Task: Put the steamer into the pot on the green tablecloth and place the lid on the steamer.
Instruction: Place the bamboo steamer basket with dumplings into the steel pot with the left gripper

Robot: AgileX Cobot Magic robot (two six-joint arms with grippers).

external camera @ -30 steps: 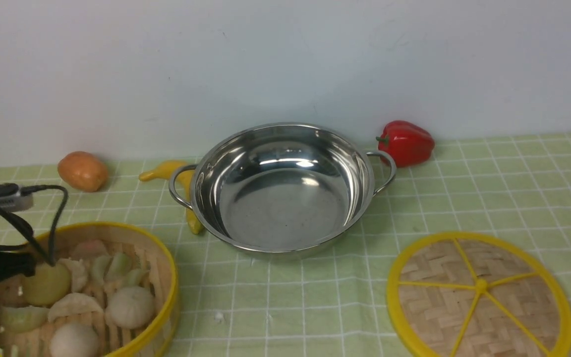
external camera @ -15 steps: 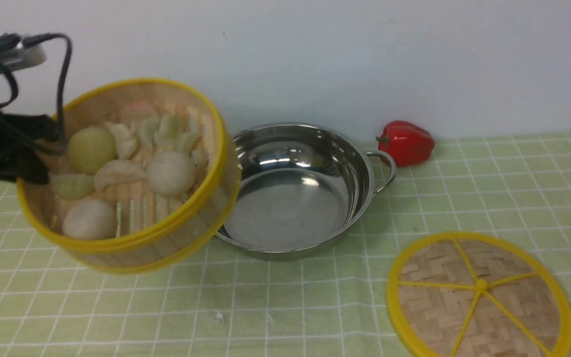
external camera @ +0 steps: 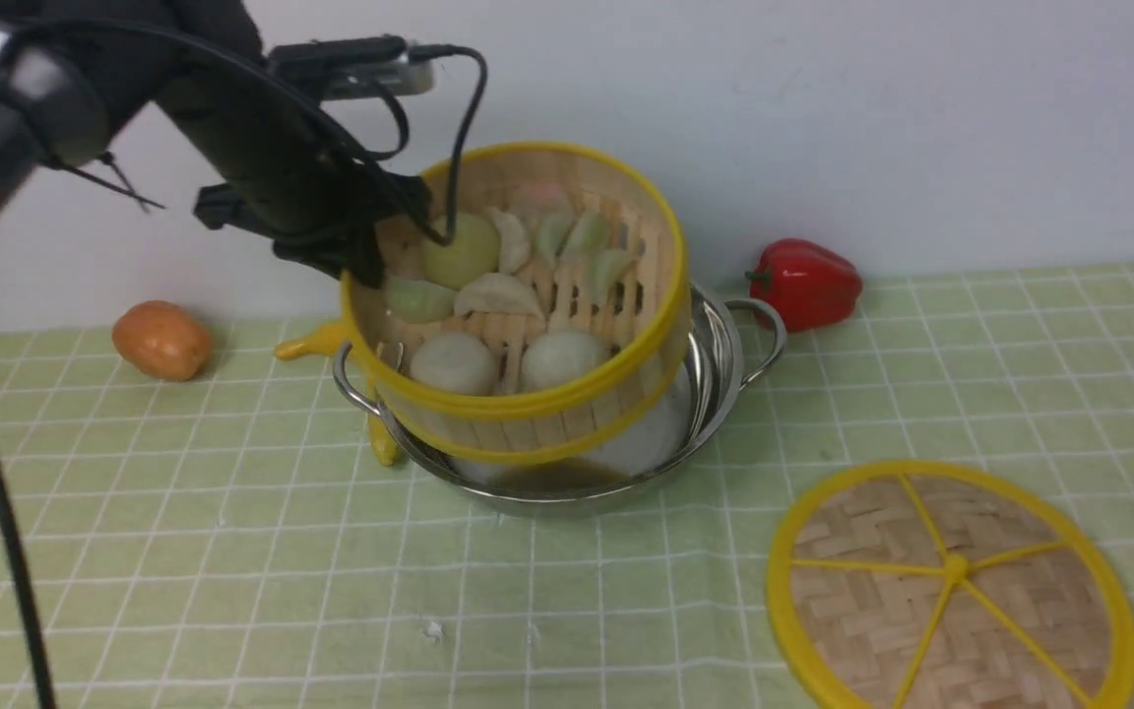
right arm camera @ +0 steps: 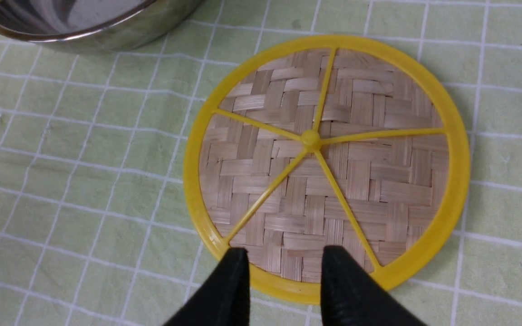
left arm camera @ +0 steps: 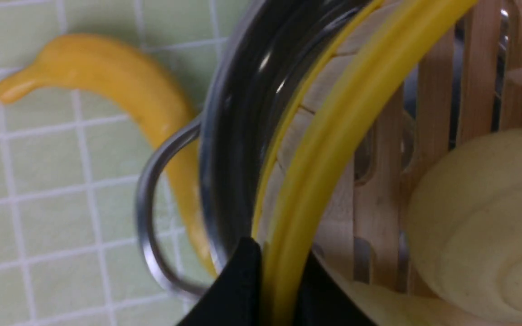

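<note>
The steamer (external camera: 518, 305), a bamboo basket with a yellow rim and buns and dumplings inside, hangs tilted over the pot (external camera: 724, 364), its lower edge dipping inside the pot's rim. My left gripper (external camera: 370, 246) is shut on the steamer's left rim. In the left wrist view its black fingers (left arm camera: 243, 280) pinch the steamer's yellow rim (left arm camera: 333, 136) right beside the pot wall (left arm camera: 238, 113). The lid (external camera: 951, 581) lies flat on the green tablecloth (external camera: 232, 542) at the near right. My right gripper (right arm camera: 286, 258) stands part open, high up and to the right of the lid (right arm camera: 329, 163).
A red pepper (external camera: 808, 281) lies behind the pot on the right. An orange-brown round fruit (external camera: 163, 340) sits at the far left. A yellow banana (left arm camera: 129, 86) lies against the pot's left handle (left arm camera: 152, 203). A white wall closes the back.
My left arm has lifted the steamer off the cloth at the near left and carried it up and to the right, over the pot. The right gripper and the lid have not moved.
</note>
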